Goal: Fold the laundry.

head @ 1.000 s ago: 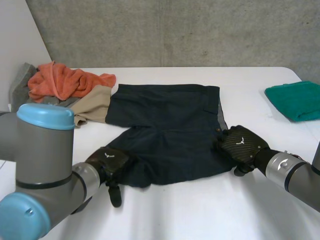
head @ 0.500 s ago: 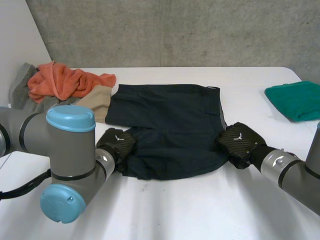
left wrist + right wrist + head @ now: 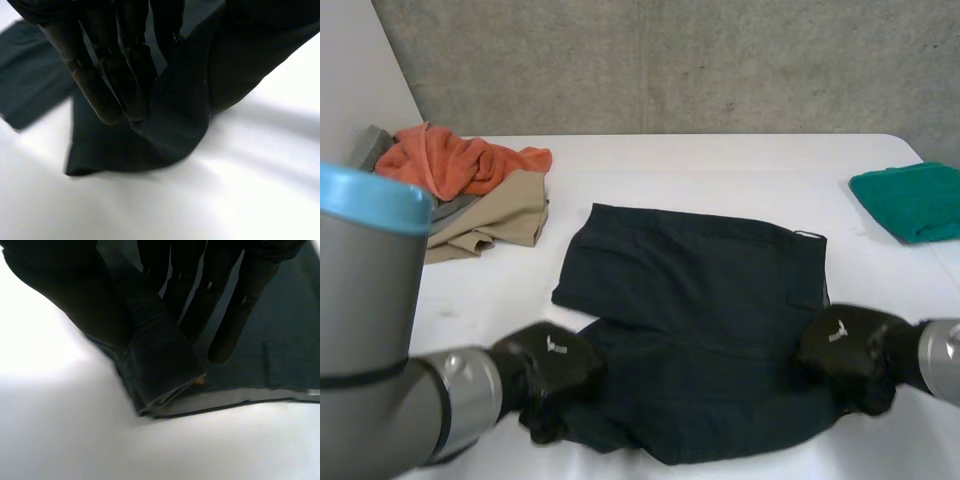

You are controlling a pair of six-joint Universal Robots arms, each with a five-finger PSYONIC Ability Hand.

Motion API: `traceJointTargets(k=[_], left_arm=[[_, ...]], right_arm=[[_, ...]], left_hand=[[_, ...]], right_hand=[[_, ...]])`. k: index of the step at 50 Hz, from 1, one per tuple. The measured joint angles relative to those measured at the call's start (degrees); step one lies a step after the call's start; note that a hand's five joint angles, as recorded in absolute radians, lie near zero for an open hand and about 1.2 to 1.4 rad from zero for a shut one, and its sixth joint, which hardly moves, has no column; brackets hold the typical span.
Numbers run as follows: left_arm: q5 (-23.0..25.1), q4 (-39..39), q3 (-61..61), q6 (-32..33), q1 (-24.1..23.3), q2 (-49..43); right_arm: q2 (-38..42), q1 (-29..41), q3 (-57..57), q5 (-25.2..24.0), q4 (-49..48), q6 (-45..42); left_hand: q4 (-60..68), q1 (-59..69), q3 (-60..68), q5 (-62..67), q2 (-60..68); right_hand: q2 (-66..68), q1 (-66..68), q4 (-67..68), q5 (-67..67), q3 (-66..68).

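A pair of dark shorts lies spread on the white table, with its near part bunched up. My left hand grips the near left corner. In the left wrist view its fingers pinch a fold of the dark cloth, lifting it off the table. My right hand holds the near right corner. In the right wrist view the hemmed edge of the shorts is clamped between its thumb and its fingers.
At the back left lies a pile of laundry: an orange towel, a tan garment and a grey cloth. A folded green cloth rests at the table's right edge. A concrete wall stands behind the table.
Both hands have shut on the shorts' near corners. They dragged the shorts toward the table's near edge and to the right, away from the tan garment.
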Motion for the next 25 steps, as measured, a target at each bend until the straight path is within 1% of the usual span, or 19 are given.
traceJointTargets(k=[2, 3, 6, 8, 9, 10, 11, 12, 13, 14, 16, 17, 18, 19, 23, 25], left_arm=[[-0.14, 1.7, 3.56, -0.07, 1.41, -2.75], [-0.14, 1.7, 3.56, -0.07, 1.41, -2.75], [-1.77, 6.78, 13.07, -0.64, 3.78, -8.91], [-2.38, 8.91, 17.54, -1.07, 4.55, -11.56], [-2.8, 10.7, 21.75, -1.56, 5.12, -14.07], [-2.8, 10.7, 21.75, -1.56, 5.12, -14.07], [-3.16, 12.5, 26.68, -2.15, 5.63, -17.03], [-3.29, 13.24, 29.08, -2.43, 5.83, -18.5], [-3.58, 14.89, 35.15, -3.07, 6.24, -22.23], [-3.73, 15.54, 38.36, -3.38, 6.4, -24.24], [-4.06, 16.25, 43.14, -3.75, 6.54, -27.32], [-4.65, 16.6, 48.75, -4.05, 6.6, -31.07], [-4.94, 16.6, 50.9, -4.13, 6.6, -32.54], [-5.85, 16.46, 56.18, -4.23, 6.54, -36.27], [-8.34, 15.53, 67.68, -4.13, 6.19, -44.74], [-9.59, 15.21, 73.49, -4.03, 5.84, -49.18]], right_arm=[[2.37, 1.12, -3.55, -0.13, -3.3, 5.18], [2.37, 1.12, -3.55, -0.13, -3.3, 5.18], [6.73, 3.27, -10.14, 0.9, -10.89, 15.79], [8.01, 3.86, -12.03, 1.56, -13.33, 18.82], [9.84, 4.68, -14.64, 2.73, -16.78, 22.92], [9.84, 4.68, -14.64, 2.73, -16.78, 22.92], [11.49, 5.38, -16.92, 4.15, -19.95, 26.29], [12.05, 5.62, -17.65, 4.68, -21.02, 27.31], [14.32, 6.56, -20.54, 7.02, -25.25, 31.0], [15.36, 6.96, -21.74, 8.1, -27.11, 32.34], [16.92, 7.56, -23.4, 9.81, -29.9, 33.74], [18.58, 8.14, -24.94, 11.61, -32.76, 34.63], [19.61, 8.48, -25.77, 12.65, -34.46, 34.91], [21.66, 9.09, -27.25, 14.58, -37.79, 35.02], [26.68, 10.39, -30.18, 18.76, -45.77, 33.71], [29.65, 10.97, -31.5, 21.24, -50.56, 32.06]], left_hand=[[0.0, 0.0, 0.0, 0.0, 0.0], [0.0, 0.0, 0.0, 0.0, 0.0], [0.01, 0.0, 0.0, 0.0, 0.0], [0.01, 0.0, 0.0, 0.0, 0.0], [0.01, 0.0, 0.0, 0.0, 0.01], [0.01, 0.0, 0.0, 0.0, 0.01], [0.02, 0.0, 0.01, 0.0, 0.15], [0.02, 0.0, 0.0, 0.0, 0.16], [0.02, 0.0, 0.01, 0.0, 0.19], [0.02, 0.0, 0.01, 0.0, 0.19], [0.02, 0.0, 0.01, -0.01, 0.21], [0.02, 0.0, 0.01, -0.01, 0.22], [0.03, 0.0, 0.01, -0.01, 0.22], [0.03, 0.0, 0.01, -0.01, 0.22], [-0.05, -0.08, -0.08, -0.07, 0.13], [-1.99, -0.67, -1.84, -1.26, -1.94]], right_hand=[[0.0, 0.32, 0.0, 0.0, 0.0], [0.0, 0.32, 0.0, 0.0, 0.0], [0.0, 0.32, 0.01, 0.01, 0.0], [0.0, 0.32, 0.01, 0.0, 0.0], [0.0, 0.32, 0.02, 0.0, 0.0], [0.0, 0.32, 0.02, 0.0, 0.0], [0.0, 0.32, 0.02, 0.0, 0.0], [0.0, 0.32, 0.02, -0.01, 0.0], [0.0, 0.32, 0.02, 0.0, 0.0], [0.0, 0.32, 0.02, 0.0, 0.0], [0.0, 0.33, 0.02, 0.0, 0.0], [0.0, 0.33, 0.02, 0.0, 0.0], [0.0, 0.33, 0.02, -0.01, 0.0], [0.0, 0.33, 0.02, -0.01, 0.0], [0.0, 0.33, 0.03, 0.0, 0.0], [0.0, 0.33, 0.03, 0.0, 0.0]])
